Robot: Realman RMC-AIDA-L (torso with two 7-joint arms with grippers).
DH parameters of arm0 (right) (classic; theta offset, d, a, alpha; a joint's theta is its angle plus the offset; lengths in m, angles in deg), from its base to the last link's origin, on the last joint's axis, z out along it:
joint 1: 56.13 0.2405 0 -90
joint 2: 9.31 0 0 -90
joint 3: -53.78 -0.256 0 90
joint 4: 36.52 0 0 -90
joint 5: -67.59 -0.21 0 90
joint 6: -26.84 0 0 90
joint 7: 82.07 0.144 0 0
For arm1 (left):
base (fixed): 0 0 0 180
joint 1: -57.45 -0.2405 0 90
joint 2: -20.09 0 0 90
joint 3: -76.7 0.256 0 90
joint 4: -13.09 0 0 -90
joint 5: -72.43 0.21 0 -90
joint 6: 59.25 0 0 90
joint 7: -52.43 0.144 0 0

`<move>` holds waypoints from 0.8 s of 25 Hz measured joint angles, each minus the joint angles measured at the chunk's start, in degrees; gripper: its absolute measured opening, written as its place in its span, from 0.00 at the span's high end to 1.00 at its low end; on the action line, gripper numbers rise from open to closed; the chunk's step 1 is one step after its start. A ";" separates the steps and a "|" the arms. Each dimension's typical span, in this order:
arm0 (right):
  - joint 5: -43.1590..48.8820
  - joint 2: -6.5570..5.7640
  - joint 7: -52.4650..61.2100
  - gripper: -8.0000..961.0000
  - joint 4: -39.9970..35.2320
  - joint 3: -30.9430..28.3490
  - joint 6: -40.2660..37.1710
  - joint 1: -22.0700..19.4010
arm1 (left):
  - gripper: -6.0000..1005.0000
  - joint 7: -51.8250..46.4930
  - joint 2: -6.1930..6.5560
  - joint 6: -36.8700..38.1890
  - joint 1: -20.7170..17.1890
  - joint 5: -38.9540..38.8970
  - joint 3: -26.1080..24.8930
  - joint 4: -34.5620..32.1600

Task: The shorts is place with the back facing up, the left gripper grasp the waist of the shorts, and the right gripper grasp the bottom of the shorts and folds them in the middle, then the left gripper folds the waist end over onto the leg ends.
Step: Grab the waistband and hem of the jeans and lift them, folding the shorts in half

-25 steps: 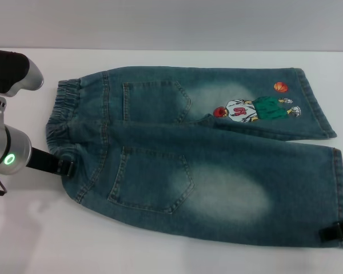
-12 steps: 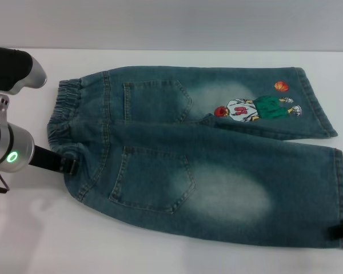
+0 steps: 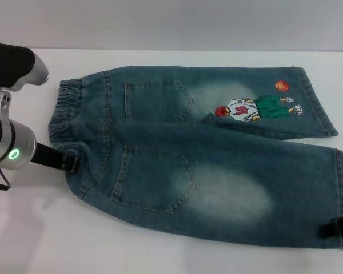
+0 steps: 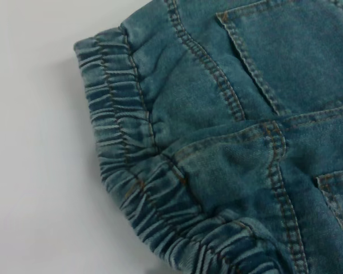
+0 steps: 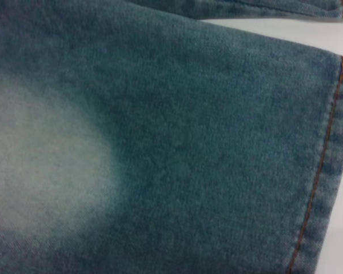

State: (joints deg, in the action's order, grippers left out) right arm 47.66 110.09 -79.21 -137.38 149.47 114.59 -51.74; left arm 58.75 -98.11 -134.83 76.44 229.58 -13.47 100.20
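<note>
Across the white counter (image 3: 160, 257) the denim shorts (image 3: 200, 154) lay flat with the back pockets up, the elastic waist (image 3: 63, 111) toward the robot's left and the two leg hems (image 3: 337, 188) toward its right. One leg carried a small cartoon basketball patch (image 3: 257, 108).

At the near corner of the waist sat the left gripper (image 3: 68, 161), its dark fingers touching the gathered band; whether they had closed on the cloth I could not tell. The left wrist view showed only the waist elastic and seams. At the near corner of the lower leg hem the right gripper (image 3: 337, 228) met the fabric edge, and its fingers were likewise too little seen to judge.

By my reading, the step in hand was the first one: taking hold of the near edge at waist and hem. Next, both would need a firm pinch, then an even lift together, carrying the near leg over onto the far one.
</note>
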 joint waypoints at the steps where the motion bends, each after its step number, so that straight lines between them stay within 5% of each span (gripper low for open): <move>1: 0.00 0.00 0.00 0.46 0.00 0.00 0.00 0.00 | 0.79 0.00 0.03 0.00 0.00 0.00 0.00 0.04; 20: -0.03 -0.05 0.58 0.46 -0.16 0.00 2.25 -0.14 | 0.78 0.36 0.08 0.20 0.00 0.00 -0.22 0.08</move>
State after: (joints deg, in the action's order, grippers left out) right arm 47.63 110.04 -78.64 -137.54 149.47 116.83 -51.87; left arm 59.12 -98.03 -134.63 76.43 229.58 -13.70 100.28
